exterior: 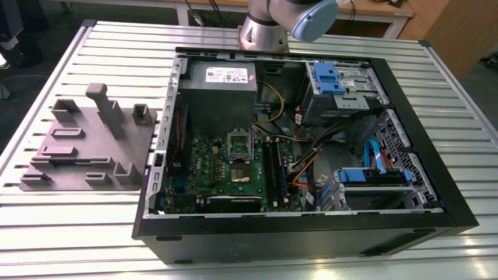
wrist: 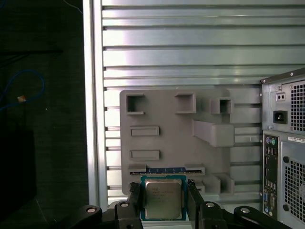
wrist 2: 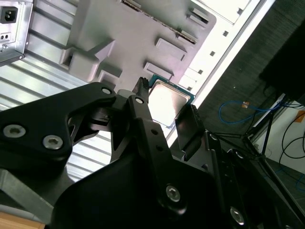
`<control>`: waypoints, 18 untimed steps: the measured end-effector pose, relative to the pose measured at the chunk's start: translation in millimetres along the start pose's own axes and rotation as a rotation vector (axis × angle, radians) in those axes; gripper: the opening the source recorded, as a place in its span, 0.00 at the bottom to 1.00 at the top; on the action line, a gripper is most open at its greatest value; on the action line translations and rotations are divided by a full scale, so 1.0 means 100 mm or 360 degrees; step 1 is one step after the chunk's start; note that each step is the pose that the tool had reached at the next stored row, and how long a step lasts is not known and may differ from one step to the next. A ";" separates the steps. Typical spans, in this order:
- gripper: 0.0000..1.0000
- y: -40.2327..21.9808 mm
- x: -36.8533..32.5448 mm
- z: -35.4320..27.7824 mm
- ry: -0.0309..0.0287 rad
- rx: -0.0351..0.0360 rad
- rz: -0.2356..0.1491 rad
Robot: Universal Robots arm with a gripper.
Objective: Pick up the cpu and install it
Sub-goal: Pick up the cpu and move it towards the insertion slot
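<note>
The cpu [wrist: 163,199], a small square chip with a silvery top and a green edge, sits between my gripper's [wrist: 163,192] two black fingers [wrist: 135,200], well above the grey fixture tray [wrist: 167,119]. In the second wrist view the cpu [wrist 2: 167,100] shows again, with the gripper [wrist 2: 166,102] shut on it and a finger on either side. In the exterior view the green motherboard [exterior: 233,169] lies inside the open computer case [exterior: 311,233], its metal-framed socket [exterior: 239,157] near the board's middle. The arm [exterior: 272,23] stands behind the case.
The fixture tray [exterior: 86,146] with its upright blocks lies on the slatted metal table [exterior: 78,233], at the exterior view's left of the case. Cables, blue drive brackets [exterior: 374,175] and a power supply [exterior: 221,79] crowd the case. Its rear panel [wrist: 286,143] stands beside the tray.
</note>
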State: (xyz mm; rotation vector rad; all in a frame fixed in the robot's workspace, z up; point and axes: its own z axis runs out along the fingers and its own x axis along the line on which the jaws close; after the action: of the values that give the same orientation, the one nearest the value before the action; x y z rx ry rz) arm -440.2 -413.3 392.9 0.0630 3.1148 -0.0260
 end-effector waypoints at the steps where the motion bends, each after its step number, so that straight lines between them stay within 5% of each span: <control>1: 0.47 0.000 -0.002 0.000 -0.00001 0.0000 0.0000; 18: 0.47 0.002 -0.038 0.001 0.00001 0.0000 0.0000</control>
State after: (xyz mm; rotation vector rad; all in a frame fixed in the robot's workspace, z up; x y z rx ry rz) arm -436.4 -413.3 392.9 0.0630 3.1149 -0.0260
